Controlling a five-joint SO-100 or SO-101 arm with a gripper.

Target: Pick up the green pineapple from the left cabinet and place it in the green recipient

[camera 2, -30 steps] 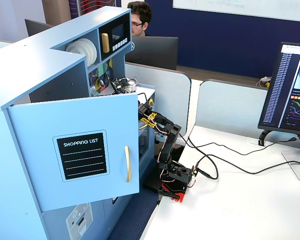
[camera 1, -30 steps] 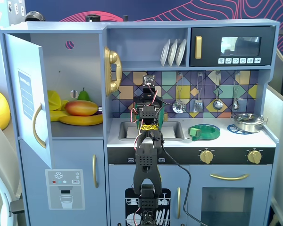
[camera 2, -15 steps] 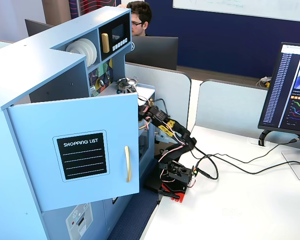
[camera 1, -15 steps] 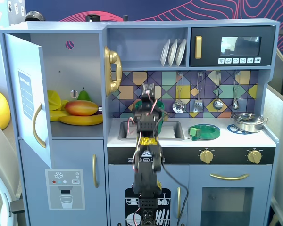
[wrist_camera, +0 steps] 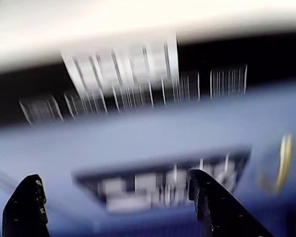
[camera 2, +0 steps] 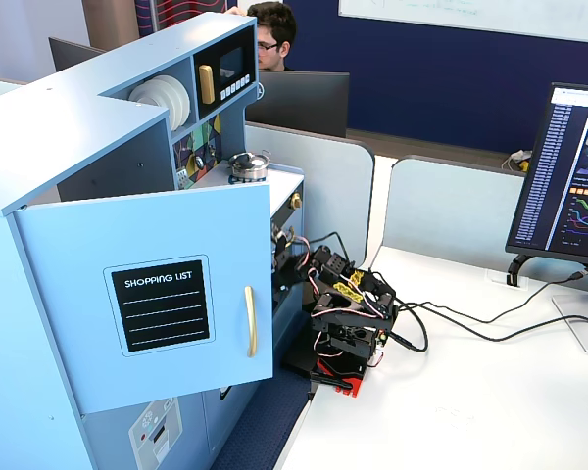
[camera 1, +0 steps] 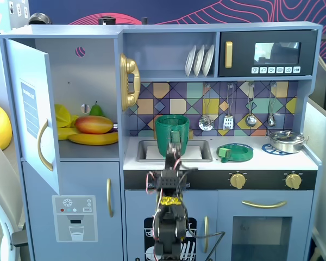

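Note:
The left cabinet stands open, its gold-handled door swung out to the left. I cannot make out the green pineapple in it. On its shelf lie a mango, a banana and a green pear top behind them. The green recipient stands in the sink. My gripper is low in front of the counter, far from the cabinet. In the blurred wrist view it is open and empty, facing the blue lower front.
A flat green dish and a metal pan sit on the counter to the right. The open door juts out beside the arm. Cables trail over the white desk.

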